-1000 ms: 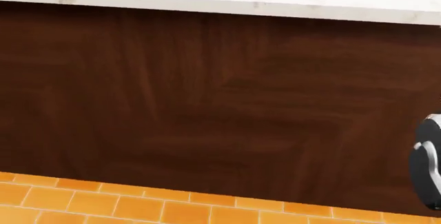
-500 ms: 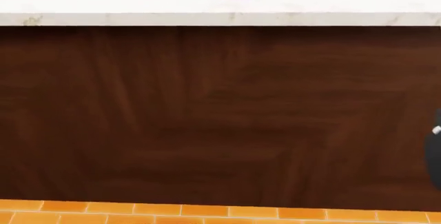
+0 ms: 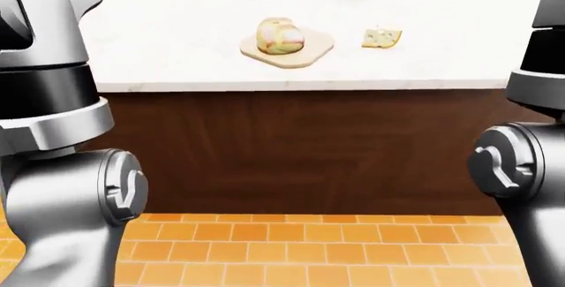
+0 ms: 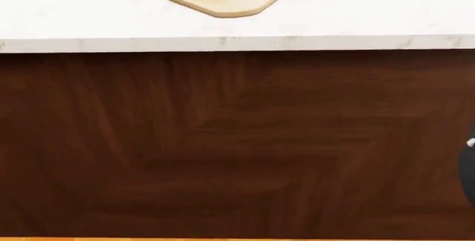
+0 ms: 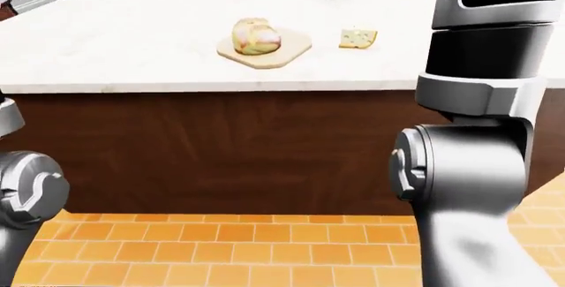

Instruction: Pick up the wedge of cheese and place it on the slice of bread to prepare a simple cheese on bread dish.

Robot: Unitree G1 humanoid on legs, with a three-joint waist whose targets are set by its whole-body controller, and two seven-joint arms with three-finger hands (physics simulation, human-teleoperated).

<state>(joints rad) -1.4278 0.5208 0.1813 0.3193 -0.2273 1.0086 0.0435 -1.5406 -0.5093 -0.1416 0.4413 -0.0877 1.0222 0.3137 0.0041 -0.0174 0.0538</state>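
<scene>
Neither hand shows in any view, only both arms' elbow joints low at the left-eye view's sides, so I cannot tell if the fingers are open or closed. Up on the white table point(image 3: 177, 48), the wedge of cheese point(image 3: 381, 37) lies just right of the cutting board point(image 3: 309, 54) carrying the bread point(image 3: 280, 36). Risk: the robot looks well short, so reaching now could overstretch and nudge the wedge away.
</scene>
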